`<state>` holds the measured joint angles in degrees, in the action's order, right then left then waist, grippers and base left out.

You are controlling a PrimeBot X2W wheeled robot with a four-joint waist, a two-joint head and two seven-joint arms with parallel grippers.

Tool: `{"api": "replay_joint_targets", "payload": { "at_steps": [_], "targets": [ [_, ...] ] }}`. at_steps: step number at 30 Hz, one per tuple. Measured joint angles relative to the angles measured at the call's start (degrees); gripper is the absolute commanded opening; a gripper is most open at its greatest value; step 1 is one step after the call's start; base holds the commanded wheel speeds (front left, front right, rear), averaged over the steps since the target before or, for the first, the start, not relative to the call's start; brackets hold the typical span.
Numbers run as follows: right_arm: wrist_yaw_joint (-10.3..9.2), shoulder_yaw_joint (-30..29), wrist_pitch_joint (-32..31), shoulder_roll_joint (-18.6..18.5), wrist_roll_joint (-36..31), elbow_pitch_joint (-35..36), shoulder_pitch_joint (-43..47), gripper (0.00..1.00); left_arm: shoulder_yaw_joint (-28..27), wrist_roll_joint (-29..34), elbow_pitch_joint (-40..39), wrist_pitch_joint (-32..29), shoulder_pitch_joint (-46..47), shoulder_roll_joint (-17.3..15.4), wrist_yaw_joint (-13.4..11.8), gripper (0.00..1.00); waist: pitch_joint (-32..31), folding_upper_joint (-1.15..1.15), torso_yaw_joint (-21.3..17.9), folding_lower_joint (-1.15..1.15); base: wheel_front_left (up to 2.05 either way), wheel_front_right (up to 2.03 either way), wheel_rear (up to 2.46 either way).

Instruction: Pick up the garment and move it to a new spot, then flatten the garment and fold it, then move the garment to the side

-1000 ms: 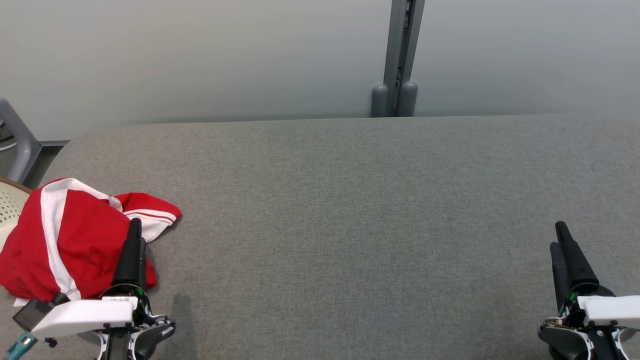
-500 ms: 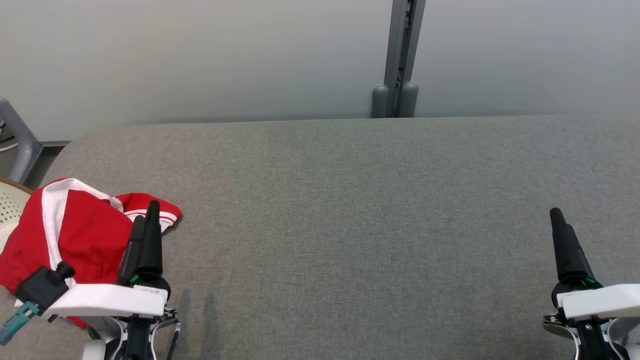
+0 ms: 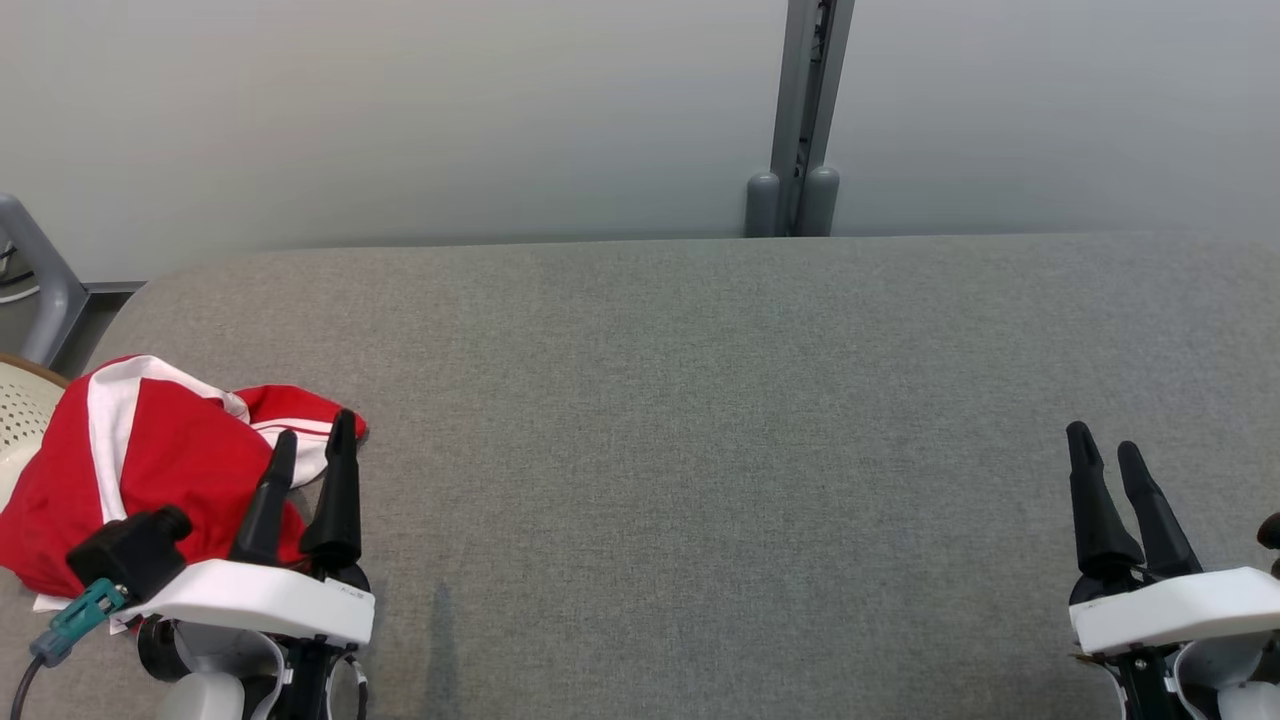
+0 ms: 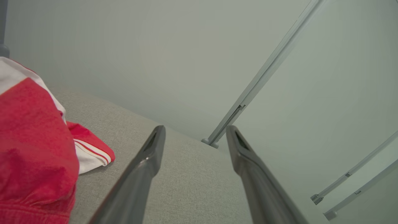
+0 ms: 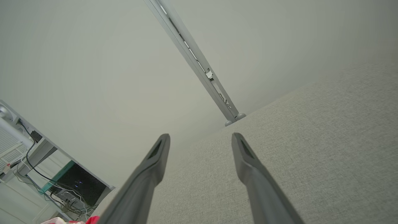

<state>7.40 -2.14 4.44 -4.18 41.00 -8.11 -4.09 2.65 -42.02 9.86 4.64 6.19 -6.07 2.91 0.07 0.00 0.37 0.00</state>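
I see the red garment (image 3: 150, 470) with white stripes lying in a crumpled heap at the near left of the grey tabletop (image 3: 700, 400), right by its left edge. My left claw (image 3: 316, 426) sits just beside the heap's right side, fingers spread and grasping nothing; in the left wrist view the striped cuff lies a little left of them. My right claw (image 3: 1102, 438) is at the near right, well apart from the garment, likewise released and empty.
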Motion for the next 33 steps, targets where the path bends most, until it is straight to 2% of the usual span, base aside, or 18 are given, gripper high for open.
{"api": "replay_joint_targets", "payload": {
  "at_steps": [17, 33],
  "targets": [
    [0.0, 0.3, 2.7, 0.4, -12.9, -1.4, 0.3, 1.0, 3.7, 10.4, 2.0, 2.6, 0.0, -1.9, -3.0, 1.0, -0.3, 0.0, 0.3, 0.0, 0.0, 0.0, 0.0],
    [0.01, -0.3, 5.2, 0.8, -22.6, -3.4, 0.6, 1.0, 5.8, 18.1, 4.9, 5.0, 0.1, -2.3, -3.6, 1.0, -0.7, 0.0, 0.6, 0.0, 0.0, 0.0, 0.0]
  ]
}}
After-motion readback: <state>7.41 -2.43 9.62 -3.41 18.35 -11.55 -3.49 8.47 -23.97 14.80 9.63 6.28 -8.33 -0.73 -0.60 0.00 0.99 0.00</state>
